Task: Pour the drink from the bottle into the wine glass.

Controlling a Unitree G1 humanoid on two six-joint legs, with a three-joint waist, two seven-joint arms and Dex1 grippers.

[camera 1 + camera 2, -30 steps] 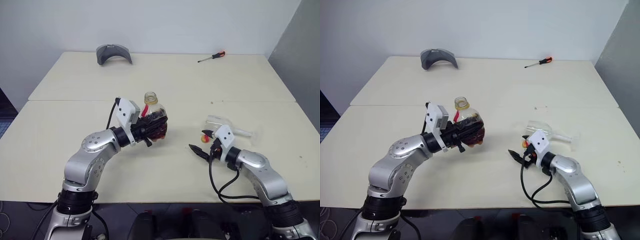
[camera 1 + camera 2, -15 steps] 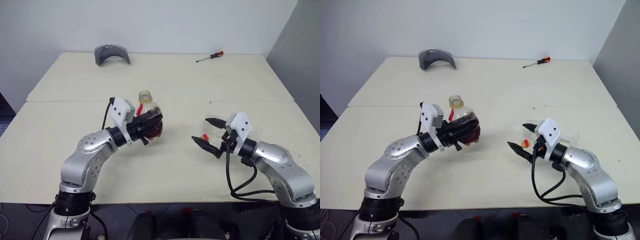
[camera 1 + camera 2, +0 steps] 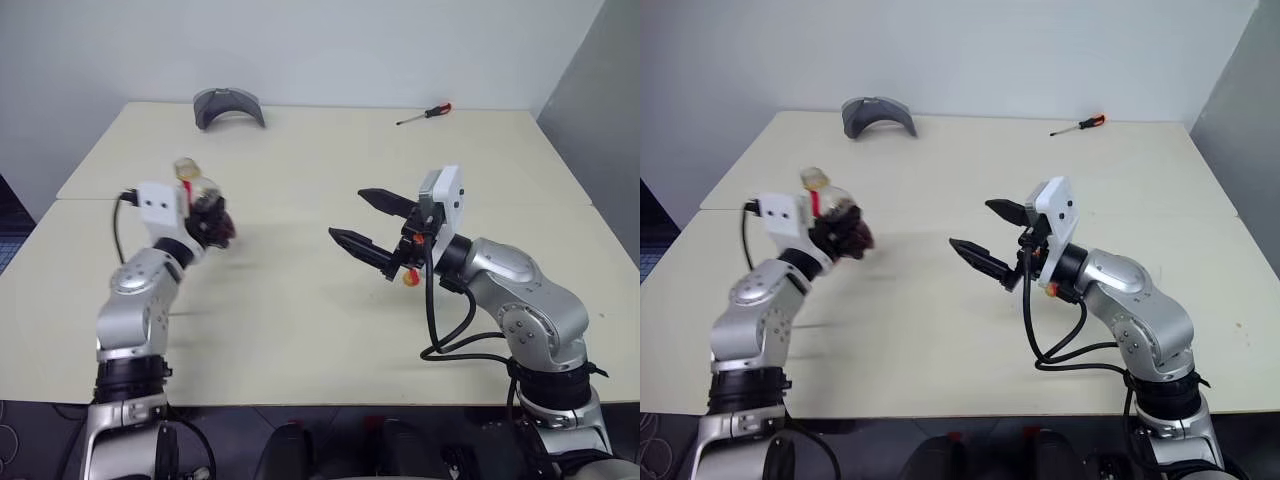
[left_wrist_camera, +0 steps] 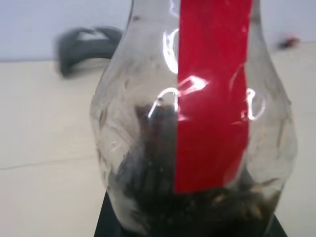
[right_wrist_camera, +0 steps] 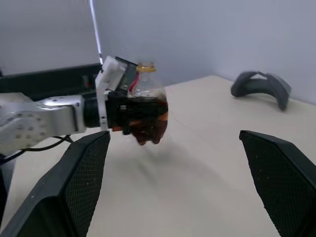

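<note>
- Right gripper (image 3: 372,224) raised above the table (image 3: 300,330), fingers spread wide, nothing between them.
- Small yellow-and-red cap (image 3: 410,277) on the table just behind that arm.
- Left gripper (image 3: 840,232) clamped shut on the bottle (image 3: 830,215), held upright off the table at the left side, neck open at the top.
- Dark drink (image 5: 148,118) pooled in the lower half of the bulb.
- Likely light, thin-walled plastic; soft enough to buckle under a hard squeeze, so best gripped around the widest part of the belly, as now.
- Open neck means spilling if tipped early.
- Wine glass not made out here; fragile, best left by the stem.
- Far edge: grey curved object (image 3: 228,106), screwdriver (image 3: 424,113).
</note>
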